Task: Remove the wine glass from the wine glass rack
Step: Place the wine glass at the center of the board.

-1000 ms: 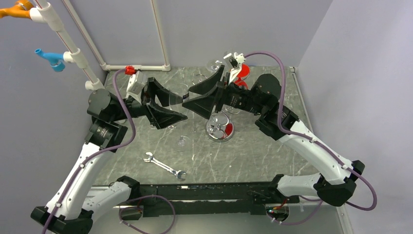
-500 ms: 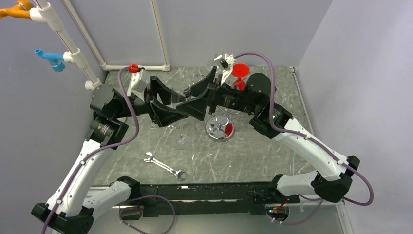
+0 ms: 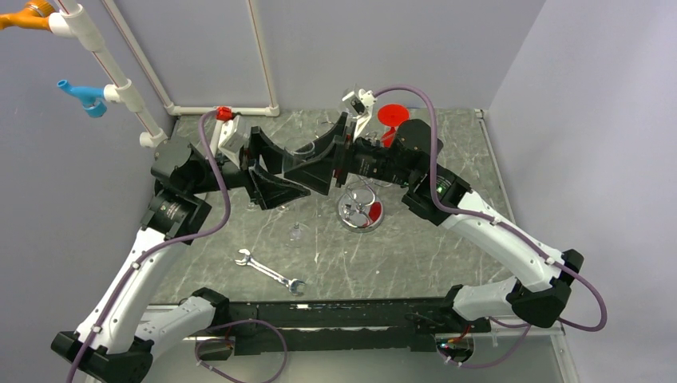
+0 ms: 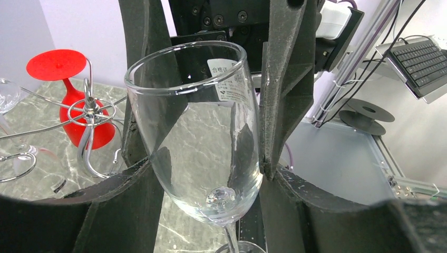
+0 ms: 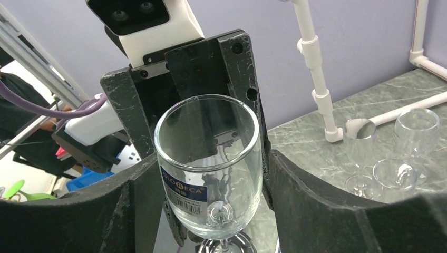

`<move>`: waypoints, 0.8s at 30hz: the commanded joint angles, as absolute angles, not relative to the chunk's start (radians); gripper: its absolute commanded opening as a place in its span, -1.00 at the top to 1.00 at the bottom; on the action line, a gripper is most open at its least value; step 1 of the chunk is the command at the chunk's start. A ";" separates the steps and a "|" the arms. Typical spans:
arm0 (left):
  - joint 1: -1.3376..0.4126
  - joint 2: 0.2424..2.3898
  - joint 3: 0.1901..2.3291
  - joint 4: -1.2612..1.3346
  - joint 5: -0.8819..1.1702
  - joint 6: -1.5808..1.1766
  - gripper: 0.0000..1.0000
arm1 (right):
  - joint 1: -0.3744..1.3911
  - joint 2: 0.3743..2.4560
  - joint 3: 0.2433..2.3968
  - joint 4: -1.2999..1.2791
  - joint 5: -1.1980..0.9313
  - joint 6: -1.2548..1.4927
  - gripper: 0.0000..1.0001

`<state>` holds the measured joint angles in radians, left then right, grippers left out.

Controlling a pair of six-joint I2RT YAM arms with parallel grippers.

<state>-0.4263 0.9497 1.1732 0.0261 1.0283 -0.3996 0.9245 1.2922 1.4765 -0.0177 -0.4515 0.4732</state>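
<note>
Overhead; opposed close-ups sharing wine glass

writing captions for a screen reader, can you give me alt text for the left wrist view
A clear wine glass stands upright between the left gripper's dark fingers, with the right gripper facing it from directly behind. At left are the chrome wine glass rack and an upside-down red glass.

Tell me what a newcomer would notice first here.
Mid-table, the left tool and right tool meet around one clear wine glass, its bowl caught between them. At the back a red glass hangs upside down on the wine glass rack, and a silver wrench lies near the front edge.
</note>
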 commanded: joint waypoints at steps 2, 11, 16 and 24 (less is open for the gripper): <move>-0.434 0.943 1.213 0.053 1.035 -0.364 1.00 | 0.941 1.297 1.510 0.064 -0.485 0.482 -0.24; -0.437 0.944 1.215 0.022 1.023 -0.336 1.00 | 0.957 1.305 1.489 0.085 -0.489 0.495 0.52; -0.437 0.941 1.219 0.003 1.003 -0.325 1.00 | 0.960 1.288 1.446 0.140 -0.504 0.513 1.00; -0.437 0.935 1.220 -0.053 0.976 -0.297 0.02 | 0.960 1.259 1.409 0.184 -0.505 0.503 1.00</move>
